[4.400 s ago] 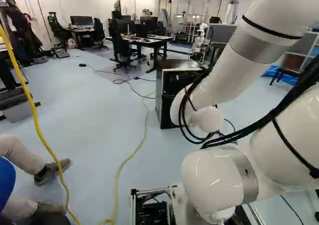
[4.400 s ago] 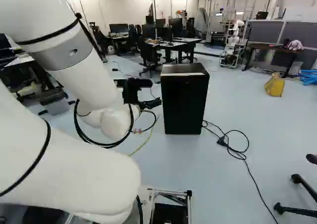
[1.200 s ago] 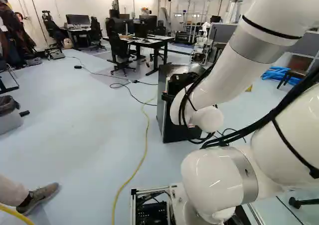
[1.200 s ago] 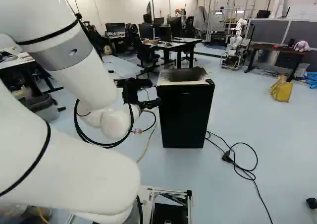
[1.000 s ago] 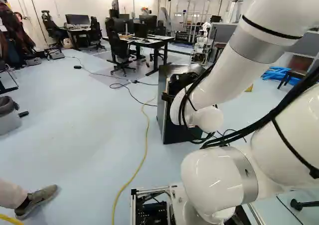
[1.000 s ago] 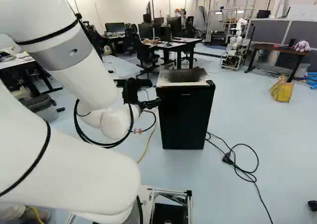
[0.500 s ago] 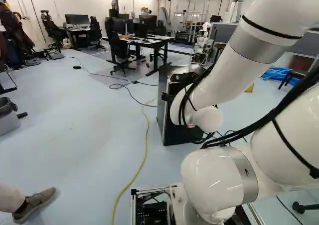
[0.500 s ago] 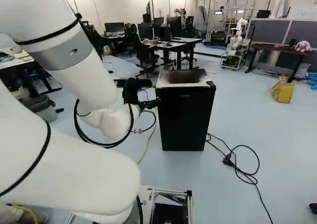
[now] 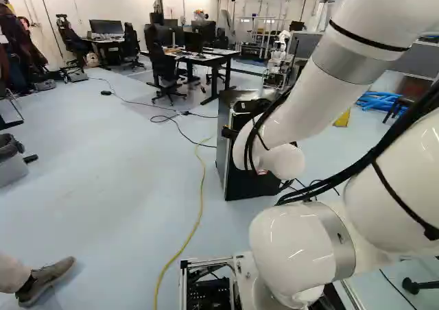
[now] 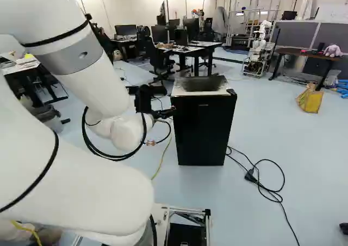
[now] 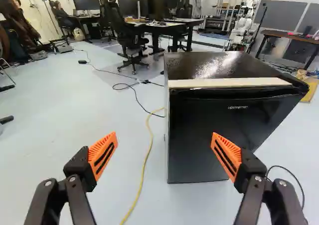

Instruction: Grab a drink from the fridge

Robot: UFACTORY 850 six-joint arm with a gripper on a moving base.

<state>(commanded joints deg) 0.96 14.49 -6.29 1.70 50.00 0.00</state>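
Your gripper (image 10: 166,113) is near the fridge (image 10: 204,131), out at the end of your white arm (image 10: 89,80). Wrist view: your gripper (image 11: 165,145) has its orange pads (image 11: 103,155) wide apart, nothing between them. Fridge is ahead and mostly right of the space between the fingers; one finger overlaps its front in that view. Can't tell contact from the base views. Fridge is black, upright on the floor, door shut, pale strip (image 11: 229,82) along the top's front edge. Drink isn't visible, so you can't place it.

On the floor left of the fridge, you've got a yellow cable (image 9: 199,210) running from near to far. Right of it, a black cable (image 10: 280,172) lies looped, with a small black box (image 10: 250,174) on it. Near left, grey bin (image 9: 10,167), cut off by the left base view's edge. Far right, yellow bag (image 10: 310,100) on the floor, then a dark table (image 10: 302,52) with a pinkish bundle (image 10: 332,50) on top. Far behind the fridge: desk (image 10: 190,49) with monitors, office chair (image 9: 164,66) at its left, and another robot (image 10: 262,39) farther right, by grey partitions (image 10: 293,34).
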